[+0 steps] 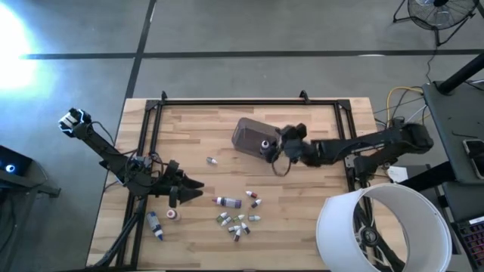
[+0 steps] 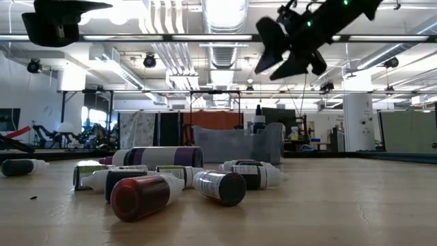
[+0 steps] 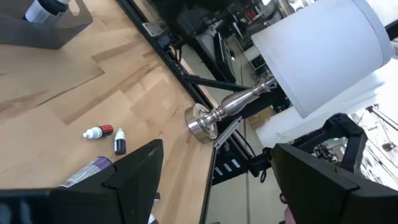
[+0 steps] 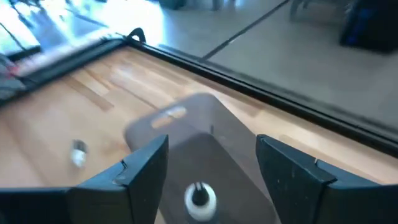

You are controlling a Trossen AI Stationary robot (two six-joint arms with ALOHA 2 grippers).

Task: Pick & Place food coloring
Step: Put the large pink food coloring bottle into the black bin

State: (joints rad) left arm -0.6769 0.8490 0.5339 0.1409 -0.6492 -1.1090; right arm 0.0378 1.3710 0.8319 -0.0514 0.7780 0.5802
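Your right gripper (image 1: pixel 281 143) hangs above the grey tub (image 1: pixel 248 133), its fingers spread with nothing between them. A white-capped bottle (image 4: pixel 199 196) stands upright inside the tub, directly under the gap.

Risks, as judged from here:
- If you retract low, a finger could clip that bottle or the tub rim and tip it, since the tub looks light and unsecured.
- The loose food coloring bottles (image 1: pixel 236 217) lie on their sides in a cluster at about 7 o'clock from the tub, well apart from it. Being round, they will likely roll if nudged rather than pinched squarely.
- Several touch one another, so closing on one may drag its neighbour.

Your left gripper (image 1: pixel 184 193) waits open at 9 o'clock from the cluster, near two stray bottles.

One small bottle (image 1: pixel 212 160) lies alone at 8 o'clock from the tub.

The surface is a pale wooden table (image 1: pixel 318 189) with a dark frame. A white lampshade (image 1: pixel 378 227) overhangs its 4 o'clock corner. Beyond is an open workshop with ceiling lights.
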